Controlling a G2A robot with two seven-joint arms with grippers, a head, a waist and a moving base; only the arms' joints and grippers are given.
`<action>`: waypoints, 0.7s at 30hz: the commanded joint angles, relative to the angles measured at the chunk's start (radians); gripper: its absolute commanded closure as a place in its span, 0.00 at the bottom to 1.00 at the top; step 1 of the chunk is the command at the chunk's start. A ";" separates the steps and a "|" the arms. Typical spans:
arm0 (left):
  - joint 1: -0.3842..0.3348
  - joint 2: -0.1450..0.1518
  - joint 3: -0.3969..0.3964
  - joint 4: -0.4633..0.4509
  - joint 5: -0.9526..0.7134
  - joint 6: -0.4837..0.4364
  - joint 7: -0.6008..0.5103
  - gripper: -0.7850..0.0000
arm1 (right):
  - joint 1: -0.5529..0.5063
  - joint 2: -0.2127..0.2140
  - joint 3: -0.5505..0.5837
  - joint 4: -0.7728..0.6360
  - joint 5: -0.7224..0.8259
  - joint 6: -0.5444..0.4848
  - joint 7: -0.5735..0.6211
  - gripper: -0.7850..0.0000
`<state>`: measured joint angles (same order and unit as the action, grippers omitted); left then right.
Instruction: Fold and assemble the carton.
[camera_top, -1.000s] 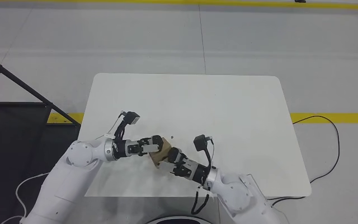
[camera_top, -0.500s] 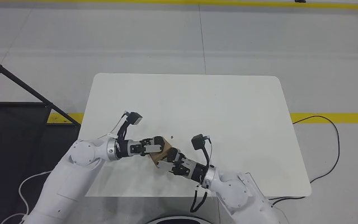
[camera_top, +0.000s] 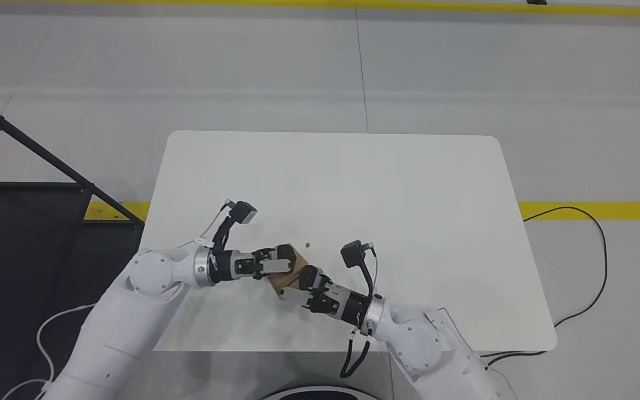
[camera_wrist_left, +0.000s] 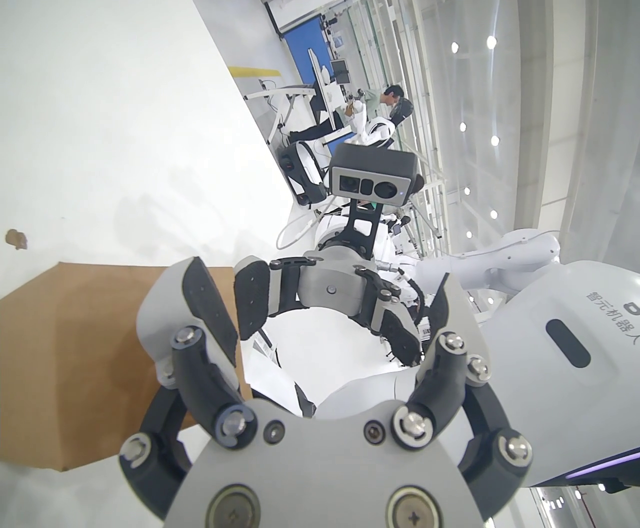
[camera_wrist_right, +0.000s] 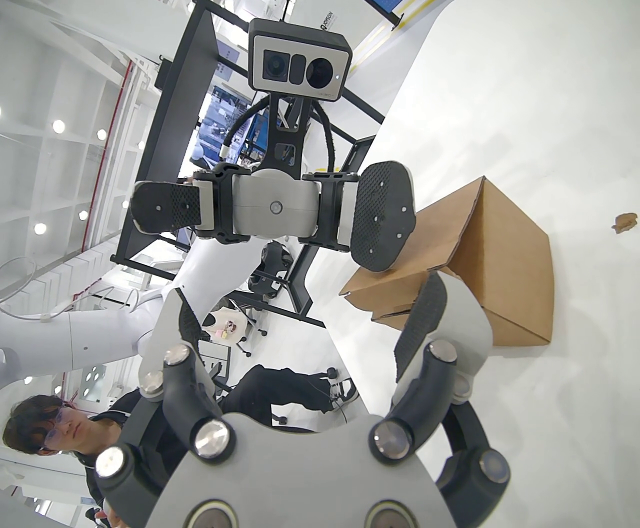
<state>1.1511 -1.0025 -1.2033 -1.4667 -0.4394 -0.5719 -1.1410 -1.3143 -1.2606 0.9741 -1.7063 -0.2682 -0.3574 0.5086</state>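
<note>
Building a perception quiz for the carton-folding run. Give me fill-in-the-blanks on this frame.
1. The carton rests on a ____ table.
2. The left hand and the right hand are both ____, gripping nothing.
3. In the top view the carton lies ____ the two hands.
4. The loose scrap near the carton is ____ in colour.

Missing words: white; open; between; brown.

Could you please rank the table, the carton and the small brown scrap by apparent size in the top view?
1. table
2. carton
3. small brown scrap, a mere speck near the carton
</note>
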 joint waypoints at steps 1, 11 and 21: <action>-0.003 -0.001 0.004 0.003 -0.002 0.004 -0.003 0.00 | 0.000 0.000 0.000 0.003 0.001 -0.001 0.000 0.00; -0.016 -0.003 0.016 0.017 -0.007 0.008 -0.008 0.00 | 0.009 0.000 -0.012 0.017 0.001 -0.010 0.003 0.00; -0.023 -0.005 0.025 0.021 -0.009 0.009 -0.009 0.00 | 0.021 -0.003 -0.032 0.028 -0.015 -0.014 0.009 0.00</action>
<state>1.1283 -1.0072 -1.1788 -1.4456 -0.4484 -0.5627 -1.1498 -1.2939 -1.2630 0.9430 -1.6791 -0.2824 -0.3721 0.5175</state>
